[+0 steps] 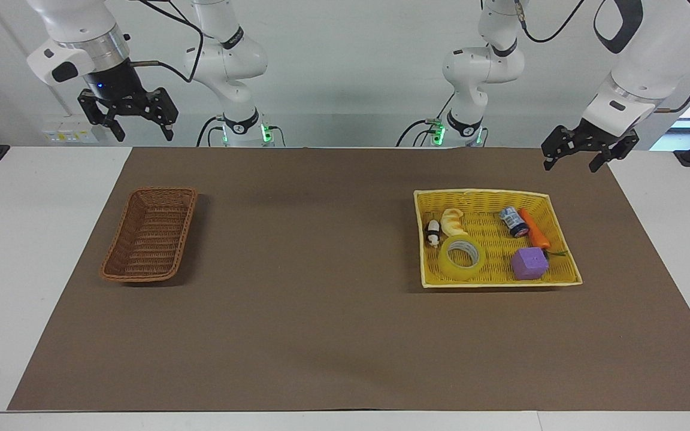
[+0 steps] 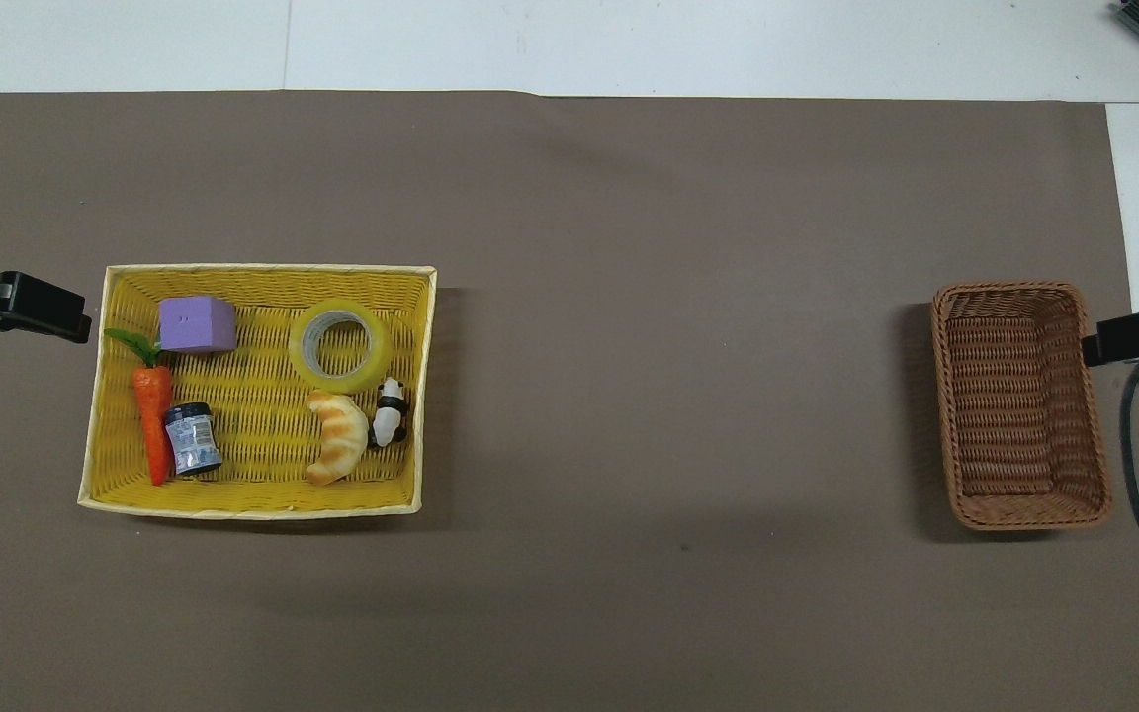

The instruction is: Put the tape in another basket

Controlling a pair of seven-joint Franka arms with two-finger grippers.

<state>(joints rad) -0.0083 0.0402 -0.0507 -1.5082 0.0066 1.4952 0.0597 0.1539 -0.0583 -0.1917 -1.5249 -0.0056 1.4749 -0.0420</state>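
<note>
We see the tape (image 1: 463,258) lying in the yellow basket (image 1: 477,196), the purple cube (image 1: 529,263) at its three o'clock. Both the left gripper (image 1: 577,158) and right gripper (image 1: 139,124) hang raised with jaws wide and empty, the brown basket (image 1: 150,233) bare.

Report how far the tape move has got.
Done: nothing yet. The tape lies in the yellow basket, beside the purple cube.
In hand: nothing. The left gripper and right gripper hang open and empty over opposite ends of the table.
Left: grasp the tape, carry it to the brown wicker basket, release.
</note>
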